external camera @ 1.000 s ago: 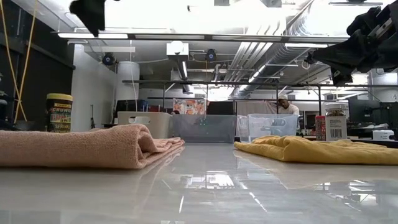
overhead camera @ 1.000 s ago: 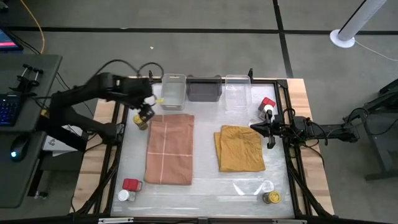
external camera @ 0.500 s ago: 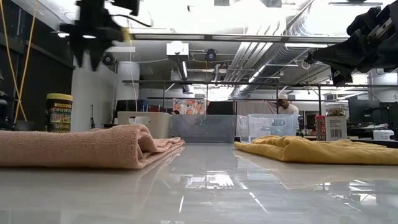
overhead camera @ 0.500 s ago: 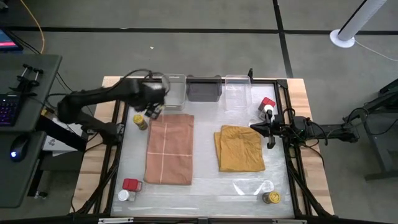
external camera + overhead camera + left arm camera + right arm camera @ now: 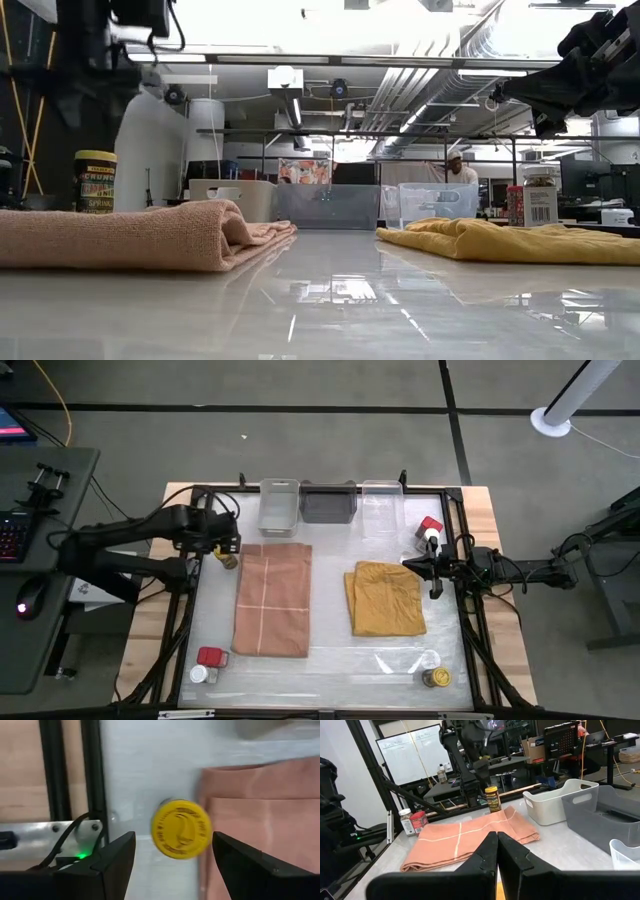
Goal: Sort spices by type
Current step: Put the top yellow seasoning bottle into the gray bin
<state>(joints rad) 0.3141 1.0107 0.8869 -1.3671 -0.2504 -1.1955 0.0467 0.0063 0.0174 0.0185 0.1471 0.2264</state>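
A dark jar with a yellow lid (image 5: 180,828) stands on the table by the far left corner of the folded pink cloth (image 5: 272,600). My left gripper (image 5: 174,839) hangs open above it, pointing down, with one finger on either side of the lid and touching nothing. The high view shows the gripper (image 5: 224,547) just over the jar (image 5: 229,560), and the low view shows the jar (image 5: 96,181) upright. My right gripper (image 5: 412,565) waits shut at the right edge, above the mustard cloth (image 5: 385,598).
A red tin (image 5: 211,656) and a shaker (image 5: 200,674) stand near left. Another red tin (image 5: 430,525) and a clear shaker stand far right; a yellow-lidded jar (image 5: 436,678) stands near right. White (image 5: 279,507), grey (image 5: 329,503) and clear (image 5: 381,508) bins line the far edge.
My left gripper has come down and gone toward the table's left edge, from beside the white bin to just above the yellow-lidded jar, and its wrist has rolled on the way. The jar has stayed where it was.
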